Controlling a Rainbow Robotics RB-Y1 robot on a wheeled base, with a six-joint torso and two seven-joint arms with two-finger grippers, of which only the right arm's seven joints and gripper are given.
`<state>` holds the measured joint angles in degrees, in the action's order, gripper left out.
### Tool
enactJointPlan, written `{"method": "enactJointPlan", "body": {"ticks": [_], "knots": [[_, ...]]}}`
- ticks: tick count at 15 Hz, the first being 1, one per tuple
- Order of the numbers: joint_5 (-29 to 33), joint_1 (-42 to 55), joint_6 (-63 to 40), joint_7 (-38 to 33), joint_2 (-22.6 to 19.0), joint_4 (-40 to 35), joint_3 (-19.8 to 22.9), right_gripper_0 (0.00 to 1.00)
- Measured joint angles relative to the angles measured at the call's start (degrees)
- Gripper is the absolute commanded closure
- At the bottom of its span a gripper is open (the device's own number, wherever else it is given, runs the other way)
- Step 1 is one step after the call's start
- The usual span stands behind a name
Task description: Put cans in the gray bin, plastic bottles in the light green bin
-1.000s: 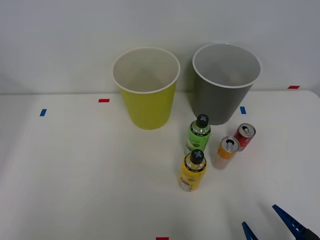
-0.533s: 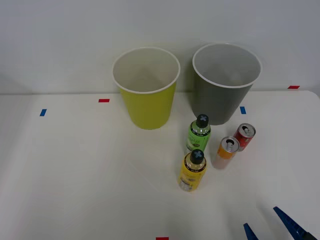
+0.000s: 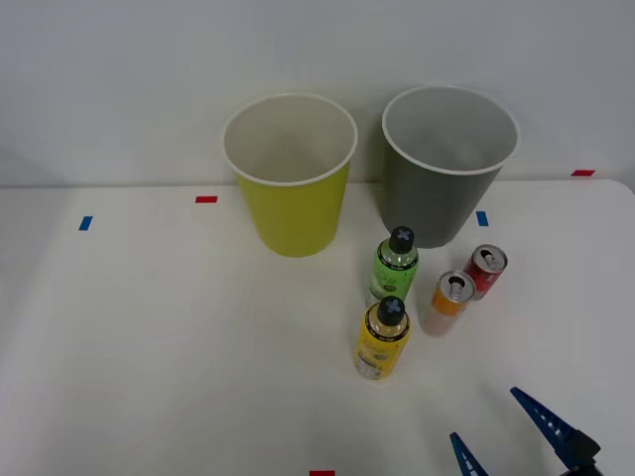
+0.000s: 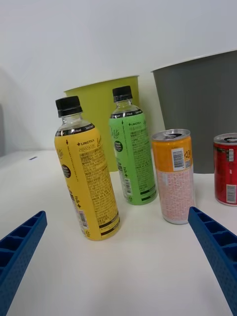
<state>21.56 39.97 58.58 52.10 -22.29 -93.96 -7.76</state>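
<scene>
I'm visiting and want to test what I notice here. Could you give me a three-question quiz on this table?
1. True or false: the yellow-green tapered round bin already holds a bottle.
2. Which drink can stands nearer the dark gray tapered round bin: A the slim orange can, B the slim red can?
3. Are the blue ribbed fingers of the right gripper open or shut?

Key: 1 false; the yellow-labelled and green-labelled black-capped plastic bottles stand on the white table. 2 B. 3 open.
</scene>
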Motion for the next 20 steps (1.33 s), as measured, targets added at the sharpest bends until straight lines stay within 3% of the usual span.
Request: {"method": "enactJointPlan", "body": {"ticks": [4,12,20], "knots": [[-4.9,-3.1,-4.1,5.4,-2.5,0.0,-2.9,0.0],[-7.5,-7.3,-9.6,7.4,-2.3,0.0,-3.6,0.0],[-10.7,-16.9,-22.3,8.9,-1.9,0.0,-6.8,0.0]]}}
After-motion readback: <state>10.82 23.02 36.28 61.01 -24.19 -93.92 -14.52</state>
